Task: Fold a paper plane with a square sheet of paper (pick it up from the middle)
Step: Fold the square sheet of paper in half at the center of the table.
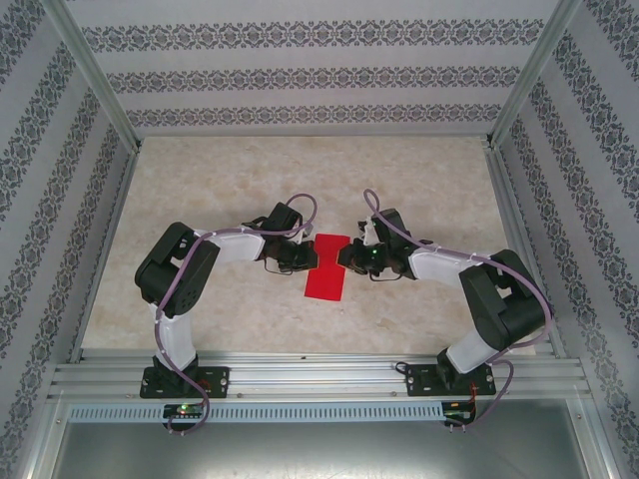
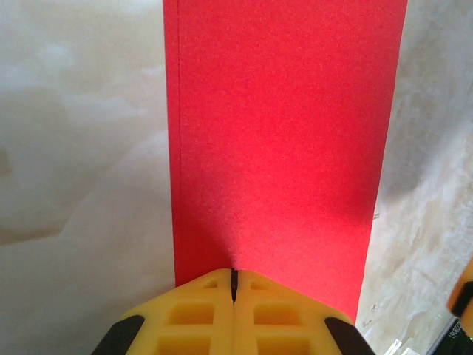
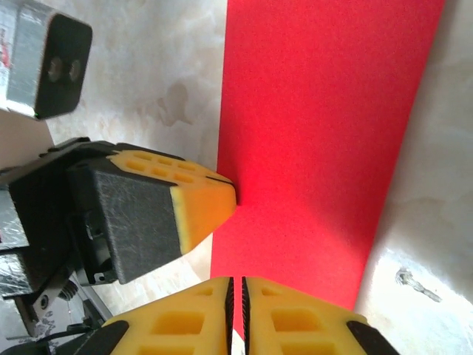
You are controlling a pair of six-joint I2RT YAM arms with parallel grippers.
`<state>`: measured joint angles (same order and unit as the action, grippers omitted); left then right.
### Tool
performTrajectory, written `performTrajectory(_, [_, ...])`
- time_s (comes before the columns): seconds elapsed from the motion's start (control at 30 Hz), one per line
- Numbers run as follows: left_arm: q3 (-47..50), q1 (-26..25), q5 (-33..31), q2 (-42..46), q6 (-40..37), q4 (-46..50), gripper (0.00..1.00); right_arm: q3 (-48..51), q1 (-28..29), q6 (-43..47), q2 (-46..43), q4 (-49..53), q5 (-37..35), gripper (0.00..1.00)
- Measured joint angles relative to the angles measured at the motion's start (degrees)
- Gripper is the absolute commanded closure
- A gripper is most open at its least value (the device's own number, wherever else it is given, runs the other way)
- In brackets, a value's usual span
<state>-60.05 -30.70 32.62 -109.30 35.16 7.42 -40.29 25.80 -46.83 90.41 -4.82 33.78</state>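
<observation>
The red sheet of paper (image 1: 327,267) lies flat in the middle of the beige marbled table (image 1: 200,200), between the two arms. It looks as a long rectangle, not a square. In the left wrist view a thin line runs just inside one long edge of the paper (image 2: 281,133), as if two layers lie one on the other.

The left gripper (image 1: 300,256) is at the left long side of the sheet. Its yellow pads (image 2: 192,314) are pressed together, with only a dark seam between them, and their tips stand on the near edge of the paper.

The right gripper (image 1: 351,257) is at the opposite long side, facing the left one. Its pads (image 3: 295,322) are nearly together (a narrow slit remains), over the edge of the paper (image 3: 325,133). No paper is inside the slit. In this view the left gripper (image 3: 225,194) touches the paper's edge with its tip.
</observation>
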Motion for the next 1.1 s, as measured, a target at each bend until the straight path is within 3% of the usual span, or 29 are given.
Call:
performTrajectory(0.53, [0.5, 0.0, 0.2, 0.1, 0.0, -0.7, 1.0, 5.0, 4.0, -0.8, 6.1, -6.5, 3.5, 0.87])
performTrajectory(0.93, [0.5, 0.0, 0.2, 0.1, 0.0, -0.8, 1.0, 6.3, 5.1, -0.9, -0.4, -6.3, 4.0, 0.86])
performTrajectory(1.1, [0.5, 0.0, 0.2, 0.1, 0.0, -0.8, 1.0, 8.5, 7.1, -1.2, 0.8, -8.4, 4.5, 0.86])
